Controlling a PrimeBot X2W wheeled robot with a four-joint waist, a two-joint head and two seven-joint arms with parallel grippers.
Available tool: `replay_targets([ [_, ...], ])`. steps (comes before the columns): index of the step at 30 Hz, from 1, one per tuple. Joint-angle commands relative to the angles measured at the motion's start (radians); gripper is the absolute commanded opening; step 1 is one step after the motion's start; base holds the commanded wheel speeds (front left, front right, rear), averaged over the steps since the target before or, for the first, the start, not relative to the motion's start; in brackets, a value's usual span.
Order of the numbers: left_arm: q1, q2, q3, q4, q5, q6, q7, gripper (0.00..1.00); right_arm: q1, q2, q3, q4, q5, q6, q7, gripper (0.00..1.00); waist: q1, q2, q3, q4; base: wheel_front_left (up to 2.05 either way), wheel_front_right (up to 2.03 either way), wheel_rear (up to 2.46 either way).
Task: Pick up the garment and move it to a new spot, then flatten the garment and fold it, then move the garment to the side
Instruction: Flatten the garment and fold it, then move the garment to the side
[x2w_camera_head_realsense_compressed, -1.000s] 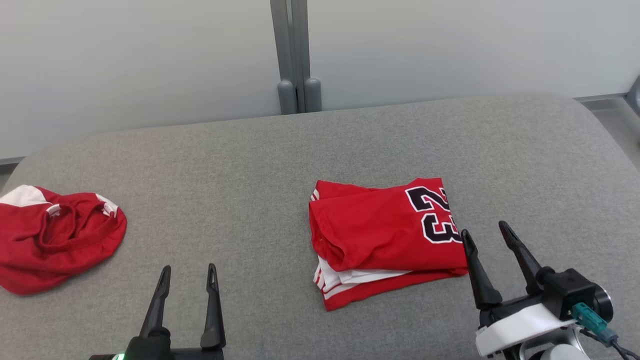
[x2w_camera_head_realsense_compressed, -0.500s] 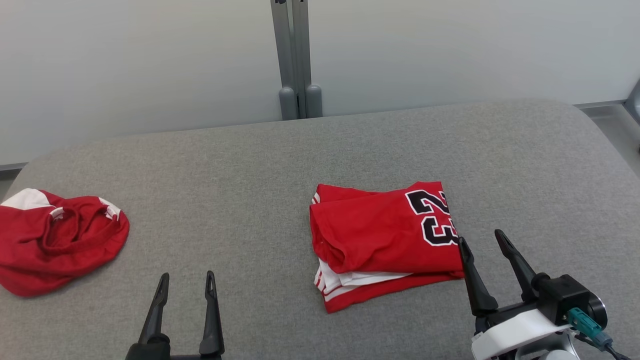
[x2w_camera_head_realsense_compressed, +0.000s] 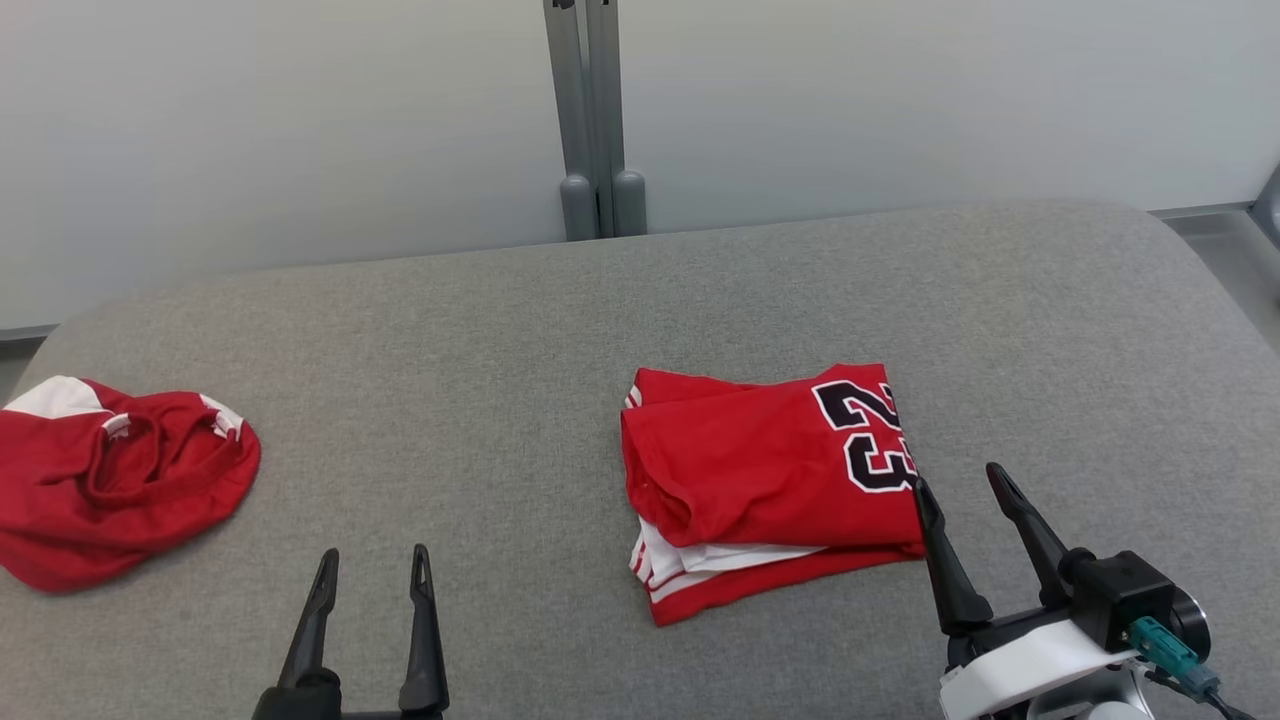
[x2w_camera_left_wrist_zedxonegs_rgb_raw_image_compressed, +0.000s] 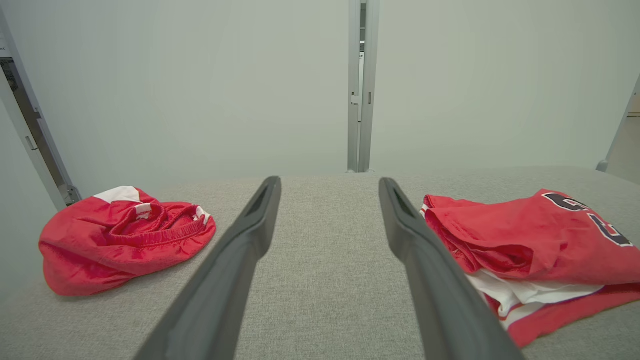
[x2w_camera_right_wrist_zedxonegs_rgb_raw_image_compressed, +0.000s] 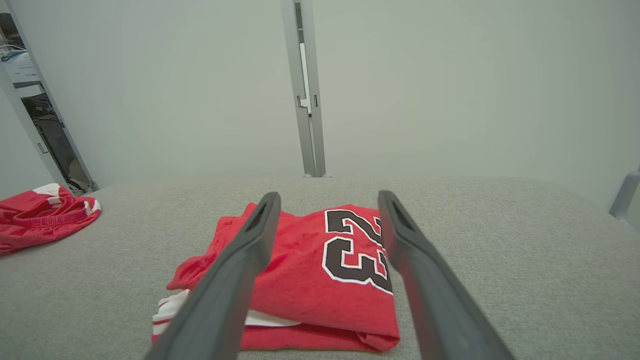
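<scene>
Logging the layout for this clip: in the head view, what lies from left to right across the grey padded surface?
crumpled red-and-white garment → left gripper, open → folded red jersey with black number 23 → right gripper, open

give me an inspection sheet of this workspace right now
surface: grey fabric pad, rounded corners
job's things: folded red jersey, number 23 on top, lying right of centre
clutter: crumpled red garment at the pad's left edge
grippers: left gripper open, empty, over bare pad; right gripper open, empty, at the jersey's near right corner
cables: teal plug with a dark lead on the right wrist
surroundings: pale wall panels, grey post behind the pad
</scene>
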Motion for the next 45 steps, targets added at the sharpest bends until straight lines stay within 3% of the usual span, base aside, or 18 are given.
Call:
replay_targets([
  [1, 0.006, 0.001, 0.003, 0.000, 0.007, 0.005, -0.003, 1.00, 0.000, -0.002, -0.001, 0.002, 0.007, -0.001, -0.002, 1.00, 0.0000, 0.0000, 0.000, 0.002, 0.00, 0.00, 0.00],
  [33, 0.000, 0.001, -0.010, 0.007, 0.002, 0.009, -0.003, 1.00, 0.009, -0.008, 0.002, 0.014, 0.034, -0.001, -0.003, 1.00, 0.0000, 0.0000, 0.013, 0.028, 0.00, 0.00, 0.00],
  [40, -0.027, 0.001, -0.032, 0.006, 0.005, 0.005, -0.003, 1.00, -0.061, -0.036, 0.019, 0.087, 0.169, -0.001, -0.003, 1.00, 0.0000, 0.0000, 0.046, 0.045, 0.00, 0.00, 0.00],
  [45, -0.042, 0.001, -0.057, 0.005, 0.011, 0.003, -0.003, 1.00, -0.145, -0.096, 0.073, 0.215, 0.366, -0.001, -0.003, 1.00, 0.0000, 0.0000, 0.074, 0.066, 0.00, 0.00, 0.00],
])
